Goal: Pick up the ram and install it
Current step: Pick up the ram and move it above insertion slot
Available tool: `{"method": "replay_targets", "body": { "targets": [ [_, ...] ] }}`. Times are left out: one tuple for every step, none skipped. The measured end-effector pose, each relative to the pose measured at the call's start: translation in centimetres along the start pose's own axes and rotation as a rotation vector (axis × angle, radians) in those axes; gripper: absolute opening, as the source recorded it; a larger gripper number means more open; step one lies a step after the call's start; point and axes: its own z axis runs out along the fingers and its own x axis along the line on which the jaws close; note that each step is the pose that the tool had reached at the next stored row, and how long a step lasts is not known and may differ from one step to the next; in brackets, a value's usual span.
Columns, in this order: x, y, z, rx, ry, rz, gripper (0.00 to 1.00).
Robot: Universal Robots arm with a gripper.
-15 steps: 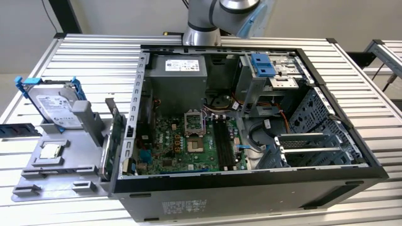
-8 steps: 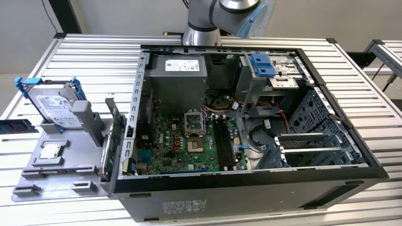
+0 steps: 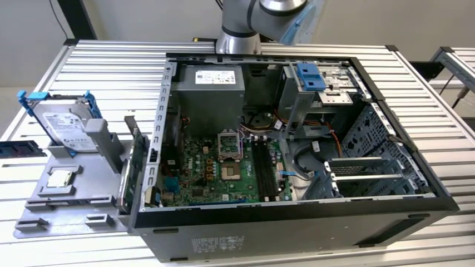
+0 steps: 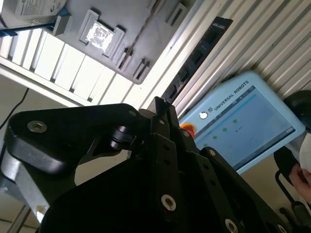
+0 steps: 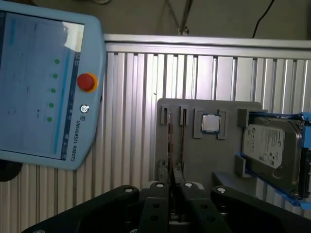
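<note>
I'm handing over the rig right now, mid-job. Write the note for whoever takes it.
Gripper: shut on the ram, held high over the holder.
Done: the ram is picked up, clear of the holder and the table.
Left: the install. The ram is not yet in the board inside the open case.

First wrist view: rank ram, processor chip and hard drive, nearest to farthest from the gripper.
1. ram: seen edge-on, clamped in the gripper.
2. processor chip: in its pocket on the grey holder, down on the table.
3. hard drive: in its blue bracket at the holder's end, farther out than the chip.
</note>
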Motion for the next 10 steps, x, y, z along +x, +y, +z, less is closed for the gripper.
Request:
{"method": "replay_targets", "body": {
  "targets": [
    [0.01,-0.18,0.00,0.0000,-0.0001,0.000,0.00],
    [0.02,-0.40,-0.01,0.0000,0.0000,0.000,0.00],
    [0.02,-0.57,-0.03,0.0000,0.0000,0.000,0.00],
    [0.02,-0.74,-0.03,0.0000,-0.0001,0.000,0.00],
    [0.03,-0.91,-0.03,0.0001,-0.0001,0.000,0.00],
    [0.03,-1.10,-0.04,0.0000,-0.0001,0.000,0.00],
    [0.04,-1.34,-0.05,0.0001,-0.0001,0.000,0.00],
    [0.05,-1.66,-0.07,0.0000,0.0000,0.000,0.00],
    [0.06,-2.00,-0.07,0.0001,-0.0001,0.000,0.00],
    [0.07,-2.34,-0.09,0.0000,0.0000,0.000,0.00]
  ]
}}
